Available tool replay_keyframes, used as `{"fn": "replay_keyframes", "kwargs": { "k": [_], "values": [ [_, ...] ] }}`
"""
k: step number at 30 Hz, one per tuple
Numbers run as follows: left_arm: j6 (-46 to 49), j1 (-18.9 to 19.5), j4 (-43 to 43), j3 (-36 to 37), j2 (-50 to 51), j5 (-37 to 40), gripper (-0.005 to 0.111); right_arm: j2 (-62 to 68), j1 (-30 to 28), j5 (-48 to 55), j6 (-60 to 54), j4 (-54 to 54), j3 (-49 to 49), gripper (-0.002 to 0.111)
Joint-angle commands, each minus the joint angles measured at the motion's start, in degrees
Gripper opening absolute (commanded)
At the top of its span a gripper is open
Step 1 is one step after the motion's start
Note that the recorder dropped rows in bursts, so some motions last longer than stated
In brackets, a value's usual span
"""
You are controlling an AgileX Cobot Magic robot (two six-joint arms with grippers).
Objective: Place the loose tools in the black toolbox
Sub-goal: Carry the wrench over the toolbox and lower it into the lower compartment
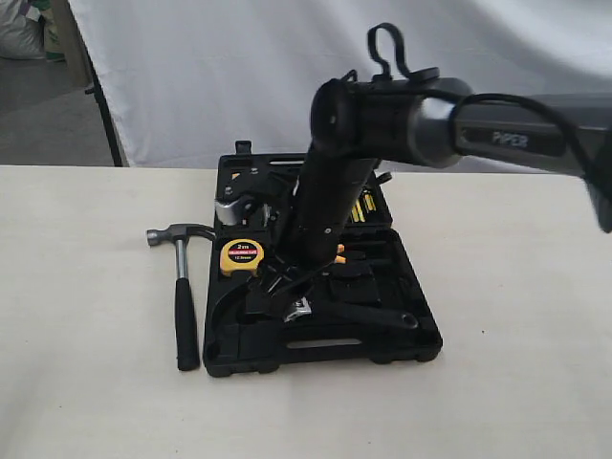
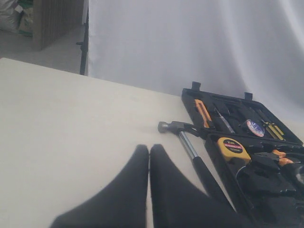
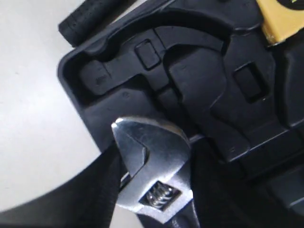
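A: The right end effector (image 3: 156, 153)?
B: Clamped on the head of the wrench (image 3: 151, 192), over the near half of the toolbox (image 1: 316, 360).
A: The left end effector (image 2: 148, 150)?
B: Pressed closed, empty, above the tabletop (image 1: 86, 382). The hammer (image 1: 183, 282) lies just left of the toolbox.

This looks like a staged robot-testing set, more lab than workshop. Behind the desk (image 1: 76, 402) a white sheet (image 1: 210, 76) hangs as a plain backdrop, beside a black stand (image 1: 103, 110) near the desk's far left corner. Beyond that corner are grey floor, a white sack (image 1: 17, 29) and a wooden panel (image 2: 52, 21). Over the desk reaches a grey arm (image 1: 516, 134) lettered PIPER, and on the desk the black toolbox (image 1: 325, 359) lies open.
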Motion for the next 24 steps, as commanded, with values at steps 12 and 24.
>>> {"fn": "replay_keyframes", "kwargs": {
  "k": [12, 24],
  "values": [
    [-0.27, 1.45, 0.25, -0.15, -0.18, -0.41, 0.001, 8.02, 1.31, -9.62, 1.04, -12.88, -10.33, -0.001],
    [-0.27, 1.45, 0.25, -0.15, -0.18, -0.41, 0.001, 8.99, 1.19, -13.62, -0.87, -13.2, -10.22, -0.001]
  ]
}}
